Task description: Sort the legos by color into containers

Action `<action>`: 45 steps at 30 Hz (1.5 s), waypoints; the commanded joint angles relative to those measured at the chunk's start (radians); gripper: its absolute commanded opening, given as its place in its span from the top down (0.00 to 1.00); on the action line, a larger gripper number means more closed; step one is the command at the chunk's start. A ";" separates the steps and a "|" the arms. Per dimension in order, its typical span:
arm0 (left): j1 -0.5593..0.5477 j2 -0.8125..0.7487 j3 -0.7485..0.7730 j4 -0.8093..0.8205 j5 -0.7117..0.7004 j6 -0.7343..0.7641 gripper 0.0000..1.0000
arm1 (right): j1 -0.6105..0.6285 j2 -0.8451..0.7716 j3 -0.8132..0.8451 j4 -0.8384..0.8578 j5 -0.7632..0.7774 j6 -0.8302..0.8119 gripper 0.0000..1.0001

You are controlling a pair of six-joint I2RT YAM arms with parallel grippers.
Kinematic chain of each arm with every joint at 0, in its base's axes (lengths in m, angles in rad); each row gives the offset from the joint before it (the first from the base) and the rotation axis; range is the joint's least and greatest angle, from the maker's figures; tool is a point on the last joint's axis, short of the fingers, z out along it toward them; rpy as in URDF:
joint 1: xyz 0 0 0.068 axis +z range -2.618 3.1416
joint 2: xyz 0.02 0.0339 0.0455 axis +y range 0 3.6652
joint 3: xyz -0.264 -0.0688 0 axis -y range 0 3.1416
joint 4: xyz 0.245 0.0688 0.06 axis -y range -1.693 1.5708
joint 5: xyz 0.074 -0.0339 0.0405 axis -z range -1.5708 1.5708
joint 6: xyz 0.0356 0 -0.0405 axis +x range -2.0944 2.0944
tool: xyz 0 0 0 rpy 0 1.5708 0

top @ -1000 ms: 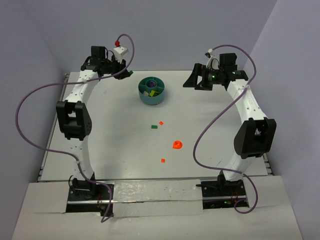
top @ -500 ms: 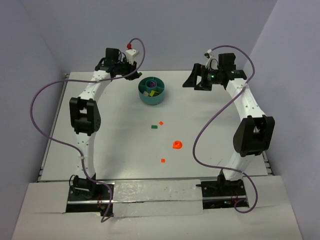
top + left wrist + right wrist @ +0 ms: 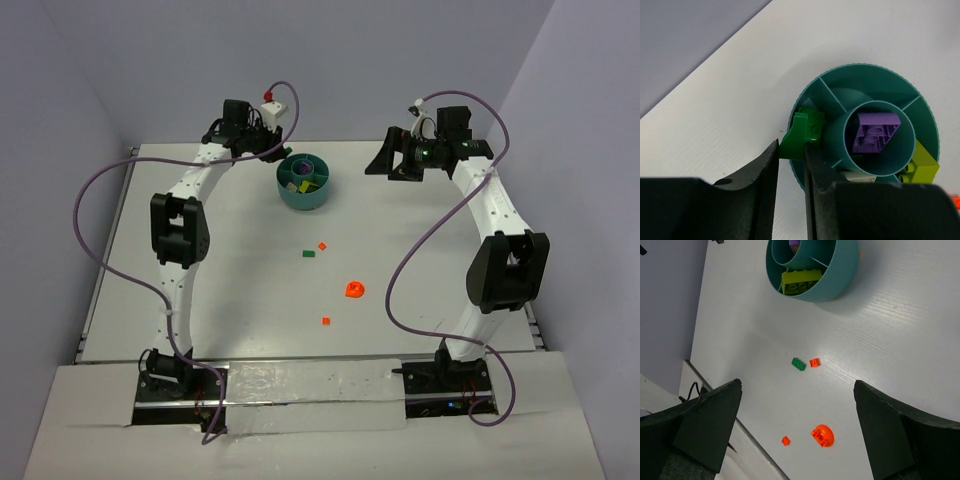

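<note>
The round teal bowl stands at the back middle of the table. My left gripper is at its left rim, shut on a dark green lego held over the rim. A purple lego lies in the hub and a lime lego in a wedge. A green lego, a small orange lego, an orange dome and another small orange bit lie on the table. My right gripper is open and empty, raised to the right of the bowl.
The right wrist view shows the bowl with the lime lego, the green lego and the orange dome below. A pale piece lies in a wedge. Purple cables loop beside both arms. Walls close the back and sides.
My left gripper has swung right from the back-left corner to the bowl's left rim, carrying the green lego. The right arm and the loose legos have not moved.
</note>
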 commanded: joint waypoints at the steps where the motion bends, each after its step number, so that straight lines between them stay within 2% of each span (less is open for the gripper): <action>1: -0.009 -0.001 0.032 0.029 -0.003 0.001 0.85 | -0.009 0.012 0.036 0.015 -0.027 0.007 0.00; 3: -0.013 -0.012 0.015 0.025 0.005 0.016 0.81 | -0.009 0.016 0.039 0.017 -0.032 0.010 0.00; 10: -0.030 -0.030 -0.020 0.017 -0.003 0.051 0.82 | -0.009 0.012 0.032 0.018 -0.030 0.011 0.00; 14: -0.031 -0.048 -0.057 0.008 -0.002 0.064 0.75 | -0.009 0.008 0.034 0.018 -0.036 0.010 0.00; 16: -0.031 -0.069 -0.080 0.025 -0.003 0.065 0.69 | -0.008 0.006 0.036 0.018 -0.037 0.012 0.00; 18: -0.031 -0.090 -0.101 0.037 -0.005 0.065 0.57 | -0.009 0.006 0.036 0.020 -0.040 0.014 0.00; 22: -0.031 -0.117 -0.115 0.050 -0.016 0.066 0.42 | -0.009 0.006 0.036 0.021 -0.042 0.015 0.00; 28: -0.018 -0.171 -0.095 0.070 -0.040 0.066 0.37 | -0.008 0.001 0.034 0.022 -0.043 0.016 0.00; 32: -0.011 -0.249 -0.110 0.085 -0.018 0.064 0.39 | -0.008 0.002 0.037 0.024 -0.046 0.020 0.00; 35: -0.013 -0.336 -0.178 0.050 0.083 0.084 0.46 | -0.008 -0.001 0.043 0.023 -0.041 0.021 0.00; 37: -0.026 -0.454 -0.328 0.042 0.139 0.116 0.50 | -0.009 -0.009 0.040 0.021 -0.031 0.018 0.00; 39: -0.051 -0.585 -0.533 0.057 0.160 0.159 0.50 | -0.009 -0.017 0.035 0.021 -0.021 0.013 0.00; 43: -0.136 -0.690 -0.730 -0.037 0.146 0.292 0.49 | -0.009 -0.018 0.039 0.013 -0.014 0.004 0.00; 45: -0.177 -0.709 -0.778 -0.079 0.126 0.334 0.48 | -0.009 -0.020 0.042 0.005 -0.004 -0.004 0.00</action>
